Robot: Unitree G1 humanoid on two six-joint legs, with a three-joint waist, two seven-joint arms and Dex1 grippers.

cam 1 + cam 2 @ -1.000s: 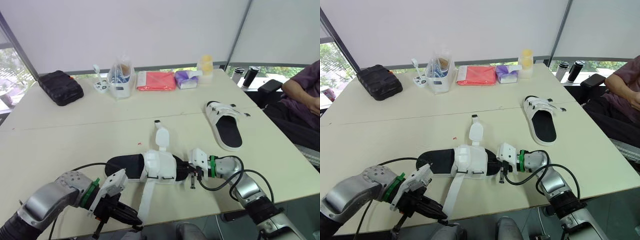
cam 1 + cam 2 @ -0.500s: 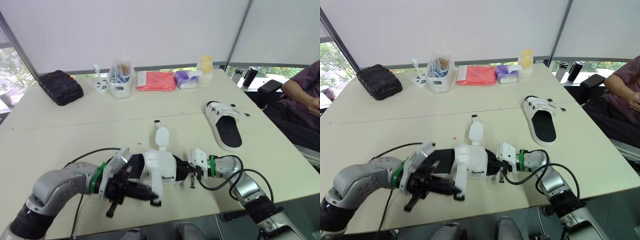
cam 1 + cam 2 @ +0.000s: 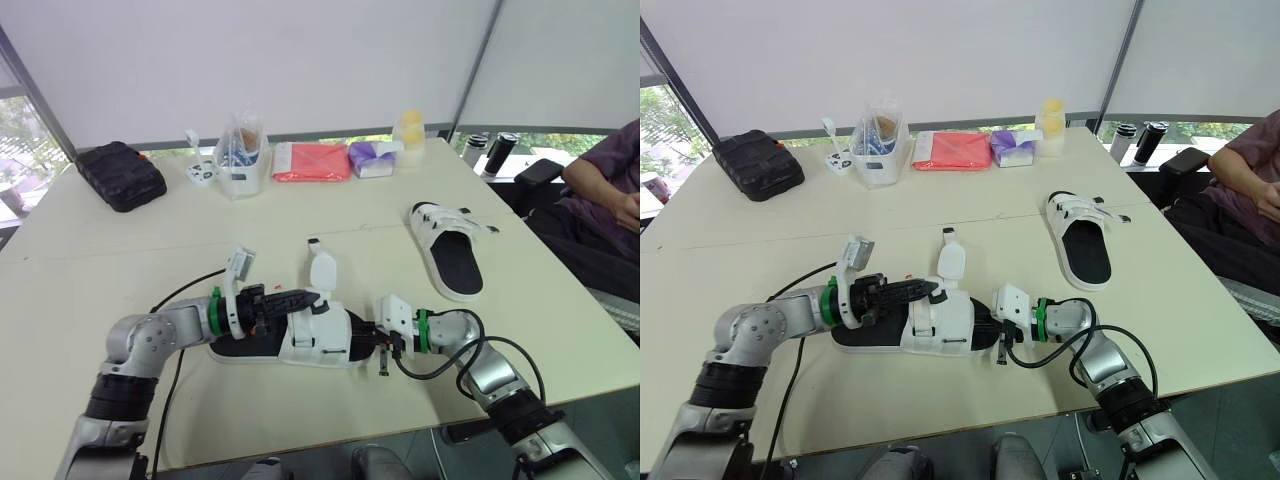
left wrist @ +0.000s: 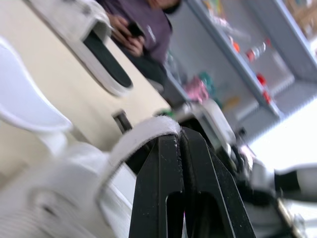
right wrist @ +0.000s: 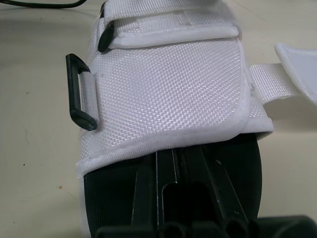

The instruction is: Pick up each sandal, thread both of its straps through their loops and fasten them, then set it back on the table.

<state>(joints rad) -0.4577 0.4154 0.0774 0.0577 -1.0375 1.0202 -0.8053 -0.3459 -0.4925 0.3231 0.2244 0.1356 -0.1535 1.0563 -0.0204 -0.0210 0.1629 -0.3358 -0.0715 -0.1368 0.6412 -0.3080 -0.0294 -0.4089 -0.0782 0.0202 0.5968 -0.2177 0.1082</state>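
The left gripper (image 3: 308,296) has its jaws pressed together on the end of one white strap (image 4: 138,139), holding it over the top of the near sandal (image 3: 320,345). The right gripper (image 5: 178,163) also has its jaws pressed together, tucked into the toe opening and lying on the black footbed under the white upper. A black loop (image 5: 78,94) on the sandal's side looks empty, and the second strap (image 3: 322,272) lies loose on the far side, so neither strap appears fastened yet. The far sandal (image 3: 452,262) lies well apart to the right on the table (image 3: 150,250), and its straps stick out loose, not yet fastened. The task looks still at an early stage.
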